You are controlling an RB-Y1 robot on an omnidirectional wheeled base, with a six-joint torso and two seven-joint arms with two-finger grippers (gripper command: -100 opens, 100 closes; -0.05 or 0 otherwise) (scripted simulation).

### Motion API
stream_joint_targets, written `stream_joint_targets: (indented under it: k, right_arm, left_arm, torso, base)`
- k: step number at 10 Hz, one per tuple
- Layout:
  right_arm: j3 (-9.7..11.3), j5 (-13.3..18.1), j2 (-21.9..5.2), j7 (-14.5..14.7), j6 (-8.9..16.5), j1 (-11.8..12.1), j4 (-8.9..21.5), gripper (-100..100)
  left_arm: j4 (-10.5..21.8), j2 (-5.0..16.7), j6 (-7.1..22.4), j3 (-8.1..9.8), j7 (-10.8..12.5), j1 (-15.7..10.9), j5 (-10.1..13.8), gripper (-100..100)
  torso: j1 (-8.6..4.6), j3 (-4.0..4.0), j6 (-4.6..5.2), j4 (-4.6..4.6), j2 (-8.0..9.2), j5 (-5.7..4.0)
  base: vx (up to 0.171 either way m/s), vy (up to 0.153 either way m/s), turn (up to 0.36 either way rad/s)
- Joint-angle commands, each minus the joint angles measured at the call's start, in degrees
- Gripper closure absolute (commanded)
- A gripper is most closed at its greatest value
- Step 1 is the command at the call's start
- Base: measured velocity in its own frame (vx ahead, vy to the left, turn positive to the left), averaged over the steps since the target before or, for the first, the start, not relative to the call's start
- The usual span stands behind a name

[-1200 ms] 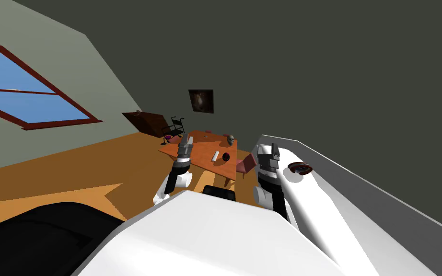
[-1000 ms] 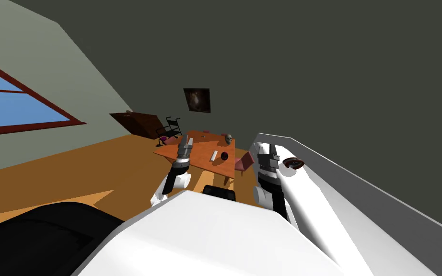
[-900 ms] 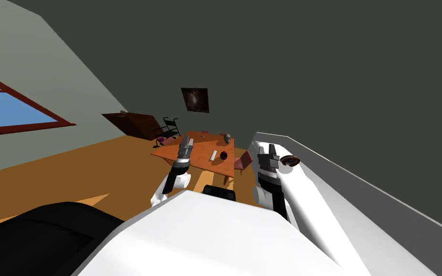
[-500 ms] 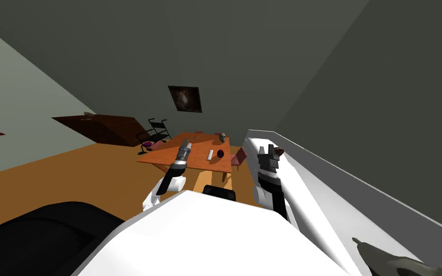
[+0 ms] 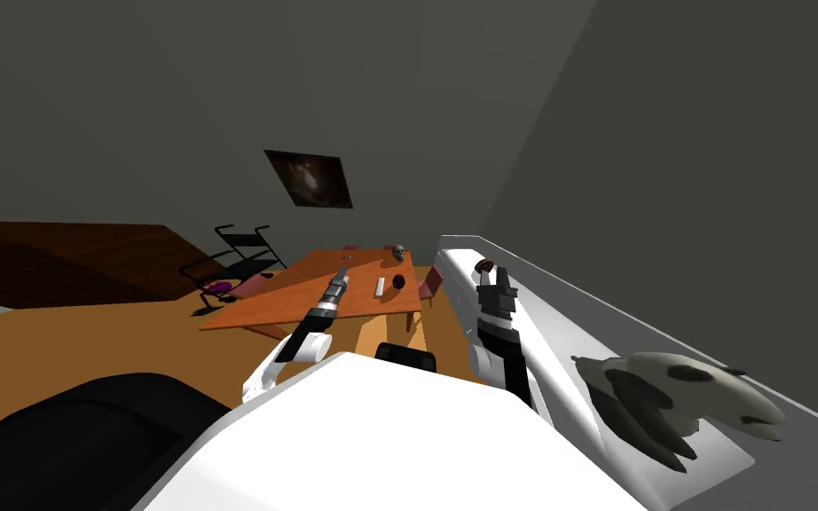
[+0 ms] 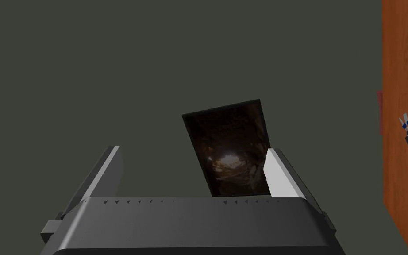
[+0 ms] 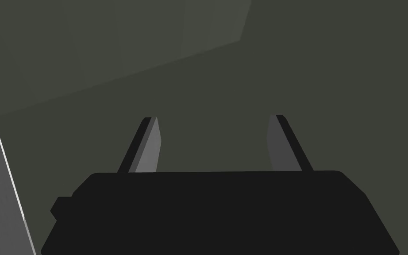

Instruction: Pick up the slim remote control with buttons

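In the head view the white remote (image 5: 380,286) lies on the orange table (image 5: 265,306). It is just right of the left pincer (image 5: 339,280), not touching it. The right pincer (image 5: 493,280) is farther off.

In the left wrist view the left pincer's fingers stand apart, empty.

In the right wrist view the right pincer's fingers stand apart too.

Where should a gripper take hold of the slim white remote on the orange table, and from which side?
Probably across its narrow width at mid-length, from above: the remote lies flat on the table, and a dark ball sits close beside it.
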Motion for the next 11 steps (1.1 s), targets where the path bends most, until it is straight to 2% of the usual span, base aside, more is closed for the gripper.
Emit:
stream_joint_targets:
  k: [1, 2, 4, 5, 6, 7, 8, 9, 10, 11]
  right_arm:
    - [0.0, 0.0, 0.0, 0.0, 0.0, 0.0, 0.0, 0]
    - [0.0, 0.0, 0.0, 0.0, 0.0, 0.0, 0.0, 0]
    - [0.0, 0.0, 0.0, 0.0, 0.0, 0.0, 0.0, 0]
    - [-0.01, 0.0, 0.0, 0.0, 0.0, 0.0, 0.0, 0]
    - [-0.01, 0.0, -0.01, 0.0, 0.0, 0.01, 0.0, 0]
    - [-0.01, 0.0, 0.0, 0.0, 0.0, 0.01, 0.0, 0]
    - [-0.01, 0.0, -0.01, 0.0, 0.0, 0.02, 0.0, 0]
    - [-0.01, 0.0, 0.0, 0.0, 0.0, 0.01, 0.0, 0]
    - [-0.02, 0.0, -0.01, 0.0, 0.0, 0.02, 0.0, 0]
    - [-0.01, 0.0, -0.01, 0.0, 0.0, 0.01, 0.0, 0]
  left_arm:
    - [2.37, 2.79, 2.86, 1.6, -1.51, 0.97, 2.86, -100]
    - [2.37, 2.79, 3.63, 1.6, -1.51, 0.97, 3.12, -100]
    - [6.16, 6.14, 7.59, 3.46, -3.88, 2.46, 7.04, -100]
    - [6.16, 6.14, 8.37, 3.46, -3.88, 2.46, 7.43, -100]
    - [8.26, 7.75, 9.95, 4.39, -5.15, 3.17, 9.72, -100]
    - [8.26, 7.75, 10.94, 4.39, -5.15, 3.17, 9.72, -100]
    - [10.49, 9.29, 13.05, 5.32, -6.49, 3.86, 12.07, -100]
    - [10.49, 9.29, 13.63, 5.32, -6.49, 3.86, 12.07, -100]
    - [12.84, 10.79, 15.79, 6.22, -7.87, 4.5, 14.47, -100]
    - [12.84, 10.79, 16.42, 6.22, -7.87, 4.5, 14.47, -100]
  torso:
    - [0.0, 0.0, 0.0, 0.0, 0.0, 0.0]
    - [0.08, 0.02, -0.01, 0.01, 0.05, 0.01]
    - [0.05, -0.03, -0.01, -0.01, -0.05, 0.01]
    - [0.14, 0.01, -0.02, 0.0, 0.03, 0.03]
    - [0.09, 0.0, -0.05, 0.01, -0.01, 0.02]
    - [0.05, -0.02, -0.01, -0.01, -0.05, 0.0]
    - [0.02, -0.07, -0.07, -0.02, -0.14, 0.01]
    - [0.04, -0.07, -0.02, -0.03, -0.13, 0.0]
    - [0.06, -0.08, -0.08, -0.02, -0.14, 0.01]
    - [0.09, -0.08, 0.01, -0.02, -0.14, 0.02]
  base:
    - [-0.087, 0.047, -0.409]
    - [-0.068, 0.045, -0.23]
    - [-0.072, 0.044, -0.386]
    - [-0.074, 0.041, -0.272]
    - [-0.06, 0.02, -0.401]
    - [-0.041, 0.02, -0.173]
    - [-0.048, 0.02, -0.359]
    - [-0.047, 0.027, -0.164]
    - [-0.051, 0.028, -0.418]
    - [-0.045, 0.033, -0.159]
